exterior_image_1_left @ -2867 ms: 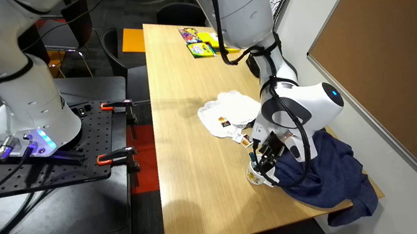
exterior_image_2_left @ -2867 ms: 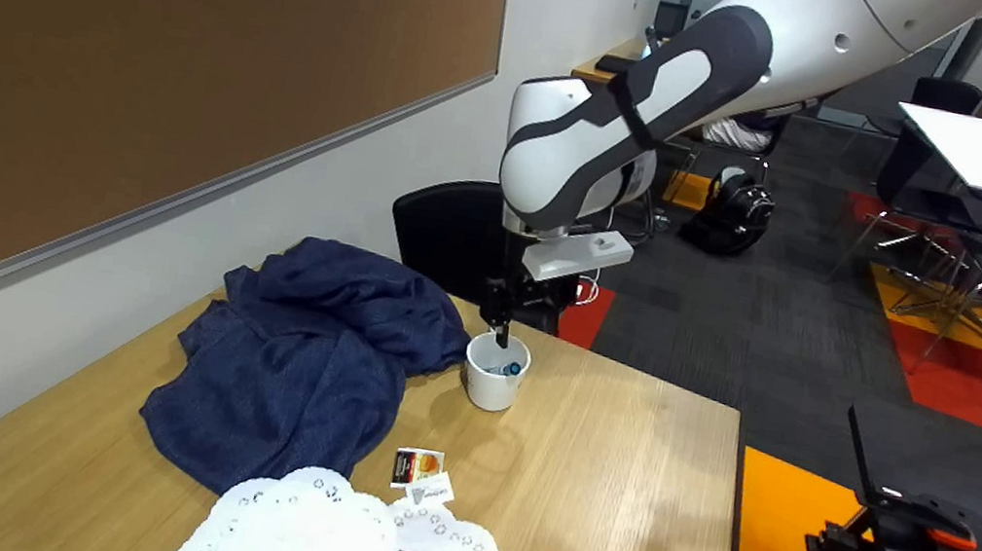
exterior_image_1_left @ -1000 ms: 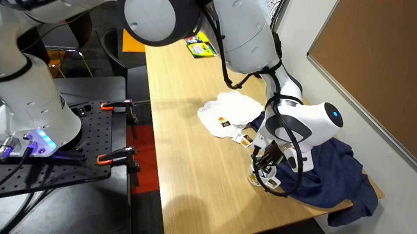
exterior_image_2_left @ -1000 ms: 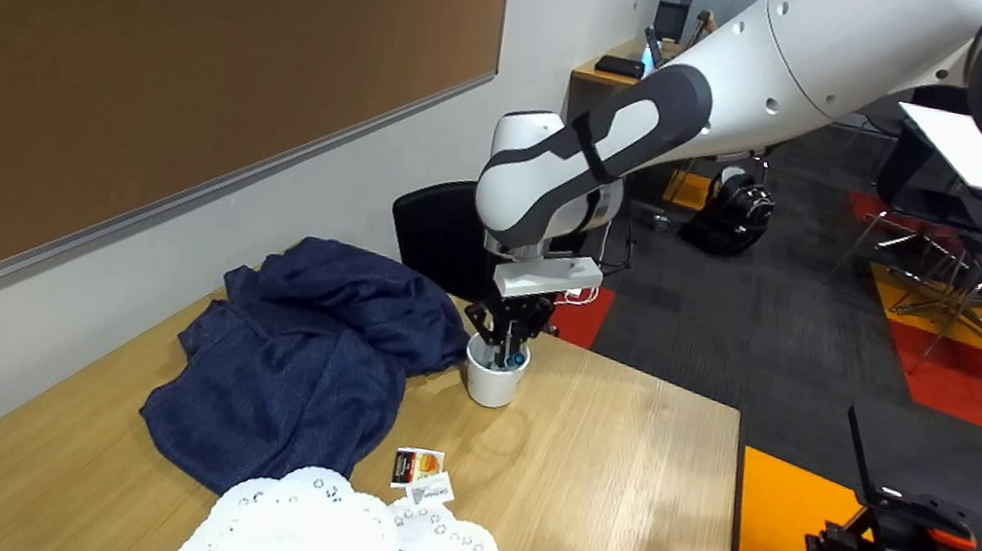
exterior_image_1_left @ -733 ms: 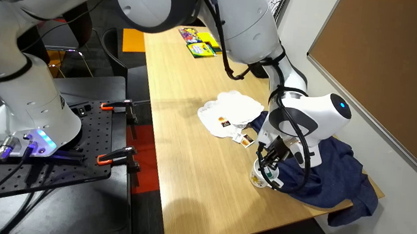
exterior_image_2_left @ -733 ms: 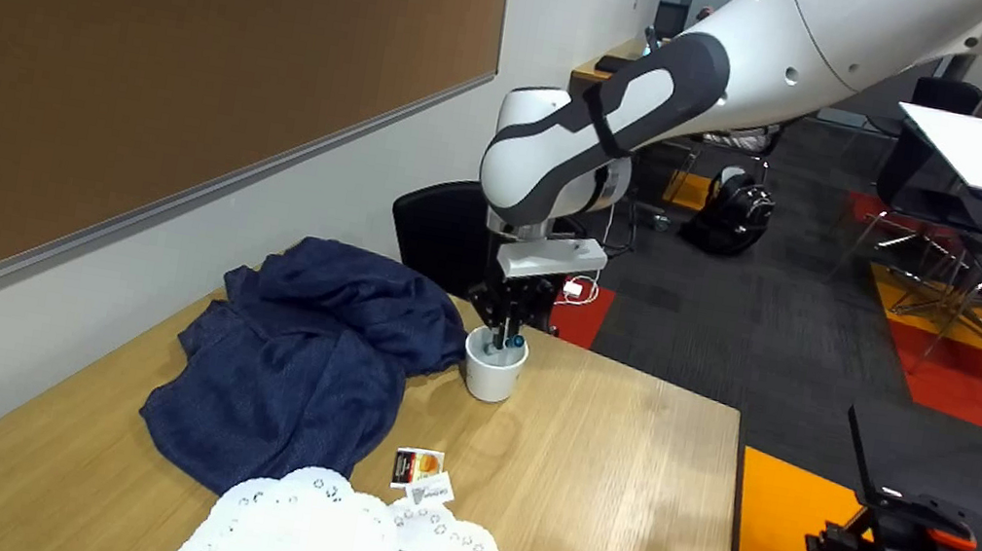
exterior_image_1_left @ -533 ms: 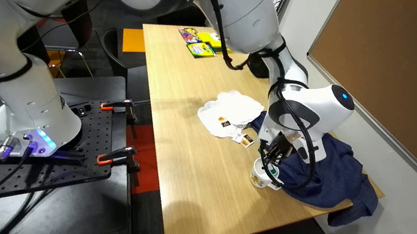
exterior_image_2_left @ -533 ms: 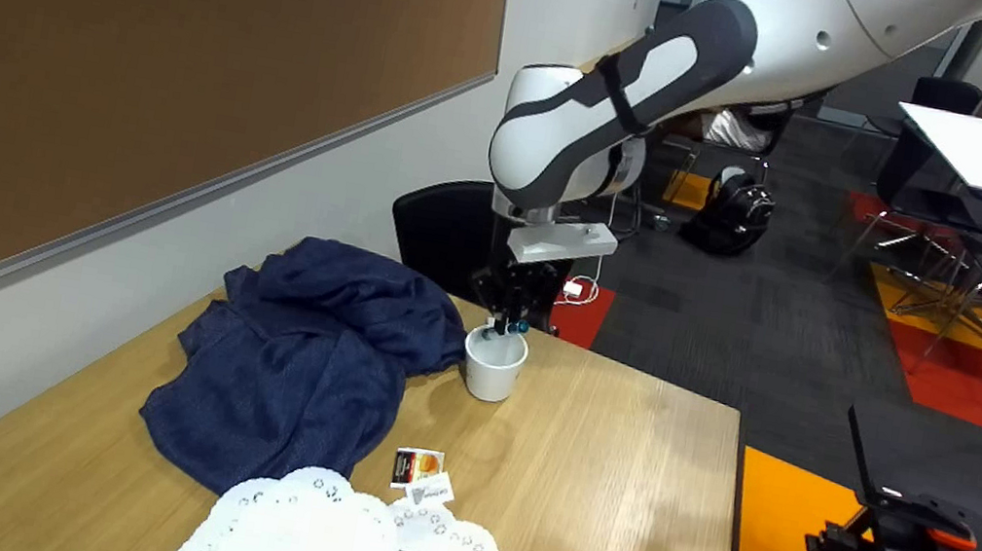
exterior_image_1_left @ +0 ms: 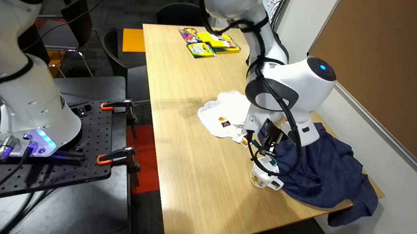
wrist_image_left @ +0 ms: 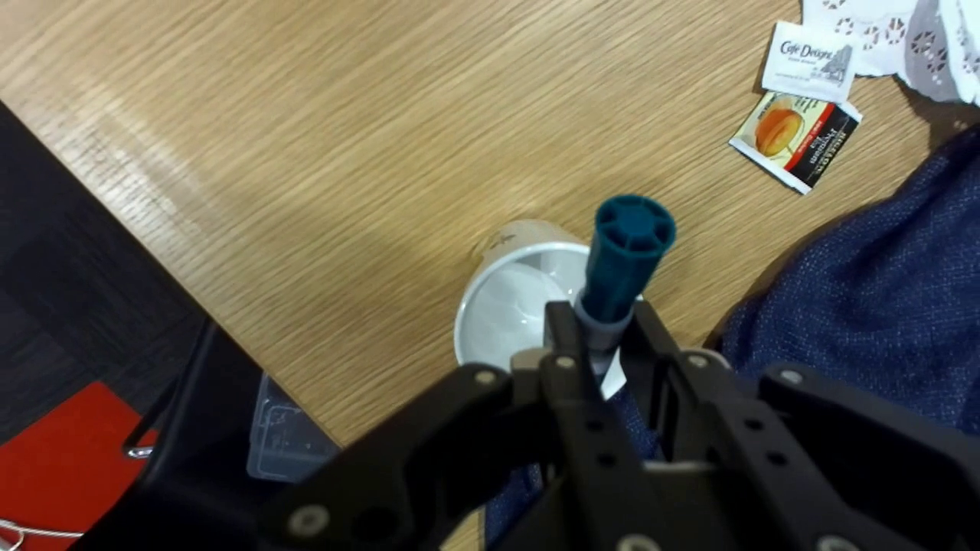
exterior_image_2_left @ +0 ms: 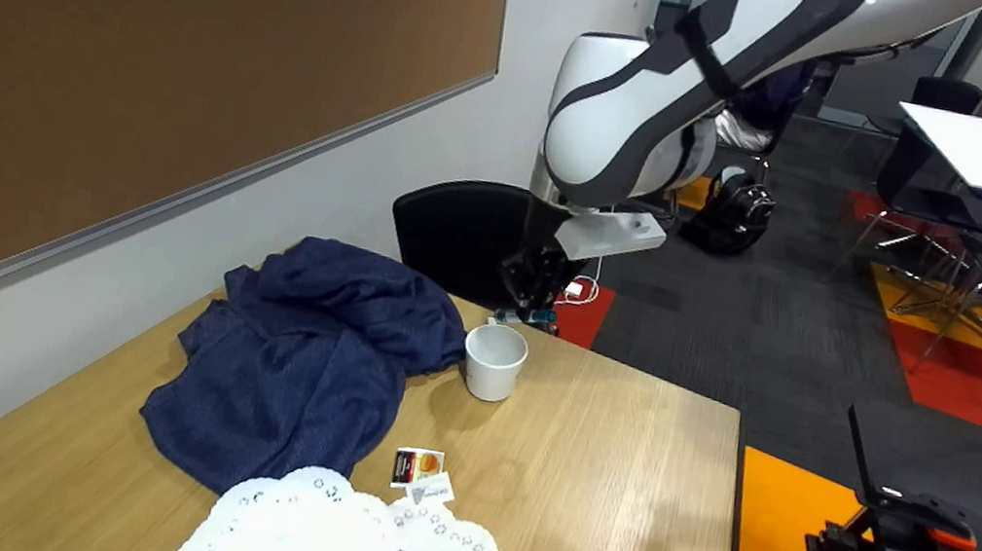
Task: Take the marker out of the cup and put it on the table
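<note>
Clearly, the end effector [wrist_image_left: 605, 321] has hold of the marker [wrist_image_left: 619, 279]: in the wrist view the fingers [wrist_image_left: 565, 333] are drawn in close on it, near its pale band, with the teal end jutting toward the top of the frame. Beyond it, a little to the left, the cup [wrist_image_left: 505, 302] shows its white inside. In an exterior view the tabletop [exterior_image_2_left: 619, 463] runs off to the right of the cup, and the cloth [exterior_image_2_left: 309, 365] bunches close on its left. There the marker lies nearly level across the fingers, just above the cup's far rim, teal end to the right; whether its lower end brushes the rim is too small to tell.

So the taking out looks about done, the putting down not. What the next move turns on is that the marker hangs over the cup's edge with its long axis crosswise to the fingers. It should go sideways, best to the right in that view, before it goes down. Lowered where it is, it could well catch the rim.
</note>
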`<state>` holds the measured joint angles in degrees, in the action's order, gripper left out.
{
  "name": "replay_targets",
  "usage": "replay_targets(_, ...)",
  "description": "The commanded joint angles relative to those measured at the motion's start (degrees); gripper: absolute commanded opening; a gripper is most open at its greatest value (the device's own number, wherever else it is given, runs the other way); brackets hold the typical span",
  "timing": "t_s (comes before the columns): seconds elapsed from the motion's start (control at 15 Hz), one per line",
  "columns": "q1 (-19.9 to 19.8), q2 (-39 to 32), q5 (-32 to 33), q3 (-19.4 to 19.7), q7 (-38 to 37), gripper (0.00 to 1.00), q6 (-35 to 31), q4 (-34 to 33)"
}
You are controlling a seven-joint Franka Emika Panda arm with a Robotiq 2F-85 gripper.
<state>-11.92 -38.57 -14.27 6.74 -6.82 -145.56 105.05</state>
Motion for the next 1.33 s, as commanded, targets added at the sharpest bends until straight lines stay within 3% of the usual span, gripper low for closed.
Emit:
replay_targets(0.0, 2.1, 9.2, 0.8, 1.1, -1.5, 0.05, -7.7, 14.0)
replay_targets(0.33, 4.8, 16.9, 1.9, 2.5, -3.4, 0.05, -16.9, 28.3)
replay_targets(0.4, 2.3, 11.7, 0.7, 0.7, -1.1, 0.19, -13.9, 21.3)
replay_targets(0.67, 3.6, 15.1, 1.2, 1.4, -2.0, 0.19, -15.9, 26.5)
replay_targets(0.73, 3.6, 15.2, 1.2, 1.4, -2.1, 0.05, -15.9, 26.6)
replay_targets(1.27, 15.0, 13.2, 3.5, 10.6, -21.6, 0.05, -25.8, 31.1)
